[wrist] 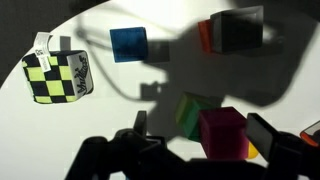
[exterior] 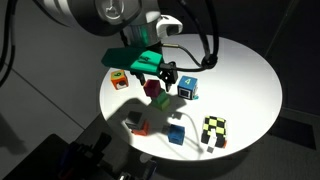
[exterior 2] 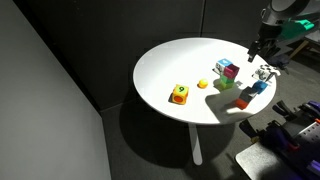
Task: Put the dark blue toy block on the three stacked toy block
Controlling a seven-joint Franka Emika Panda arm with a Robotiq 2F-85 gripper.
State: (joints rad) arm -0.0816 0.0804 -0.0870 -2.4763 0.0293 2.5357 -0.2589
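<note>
The dark blue toy block (exterior: 176, 133) lies alone near the table's front edge. It also shows in the wrist view (wrist: 128, 44) and in an exterior view (exterior 2: 258, 89). The stacked blocks have a magenta cube (wrist: 224, 133) uppermost, with green (wrist: 188, 112) below and a bit of yellow beside it. They stand mid-table (exterior: 155, 93). My gripper (exterior: 151, 78) hovers high above the table, open and empty. In the wrist view (wrist: 200, 135) its fingers stand either side of the magenta cube without gripping it. It also shows in an exterior view (exterior 2: 262, 45).
A round white table (exterior: 240, 70) holds everything. A light blue block with a white "4" (exterior: 188, 87), an orange block (exterior: 119, 79), a grey-and-orange block (wrist: 235, 30) and a yellow-black checkered block (wrist: 57, 75) stand around the stack. The table edge drops off close in front of the dark blue block.
</note>
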